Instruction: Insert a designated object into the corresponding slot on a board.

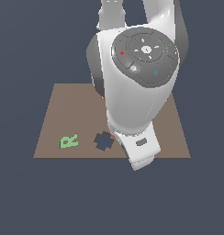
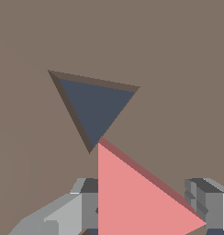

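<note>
In the wrist view the designated object, a thick red triangular block (image 2: 132, 202) with darker red sides, sits between my grey fingers (image 2: 86, 206). My gripper (image 2: 146, 209) is shut on it. One corner of the block nearly meets a corner of the slot (image 2: 95, 108), a dark triangular cutout in the brown board (image 2: 178, 55). The block is beside the slot, not over it. In the exterior view the arm (image 1: 137, 92) hides the gripper, the block and the slot.
On the board (image 1: 58, 114) in the exterior view lie a green letter R (image 1: 69, 141) and a dark cross-shaped cutout (image 1: 103, 141), both near its front edge. The arm's white body covers the middle and the exterior view's right of the board.
</note>
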Robot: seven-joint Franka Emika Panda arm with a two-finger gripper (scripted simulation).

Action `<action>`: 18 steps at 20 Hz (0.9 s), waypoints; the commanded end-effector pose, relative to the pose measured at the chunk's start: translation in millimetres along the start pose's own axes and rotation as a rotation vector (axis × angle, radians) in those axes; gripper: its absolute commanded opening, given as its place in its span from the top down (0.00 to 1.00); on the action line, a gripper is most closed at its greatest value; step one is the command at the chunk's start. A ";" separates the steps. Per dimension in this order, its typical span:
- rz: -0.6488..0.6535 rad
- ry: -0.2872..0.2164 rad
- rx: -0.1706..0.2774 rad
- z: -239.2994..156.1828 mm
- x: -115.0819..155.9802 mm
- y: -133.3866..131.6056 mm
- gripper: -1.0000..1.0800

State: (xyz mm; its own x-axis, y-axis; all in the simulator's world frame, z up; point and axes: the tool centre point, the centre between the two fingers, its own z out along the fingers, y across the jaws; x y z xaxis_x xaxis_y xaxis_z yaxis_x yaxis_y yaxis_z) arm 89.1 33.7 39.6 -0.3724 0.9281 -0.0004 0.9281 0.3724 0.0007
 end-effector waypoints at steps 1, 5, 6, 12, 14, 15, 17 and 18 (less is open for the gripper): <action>-0.104 0.000 0.000 -0.5 14.7 -2.8 1.00; -0.238 0.000 0.000 -0.8 33.6 -9.5 1.00; -0.266 0.000 0.000 -0.8 37.5 -11.3 1.00; -0.398 0.000 0.001 -1.0 54.5 -21.3 1.00; -0.427 0.000 0.001 -1.1 57.9 -23.8 1.00; -0.438 0.000 0.001 -1.1 59.3 -24.8 1.00; -0.454 0.000 0.001 -1.1 61.1 -26.4 1.00; -0.460 0.000 0.001 -1.1 61.6 -27.0 1.00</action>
State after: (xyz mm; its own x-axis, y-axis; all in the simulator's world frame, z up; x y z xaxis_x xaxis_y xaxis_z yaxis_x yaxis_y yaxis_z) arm 42.6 80.2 40.4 -0.7369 0.6760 0.0001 0.6760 0.7369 -0.0009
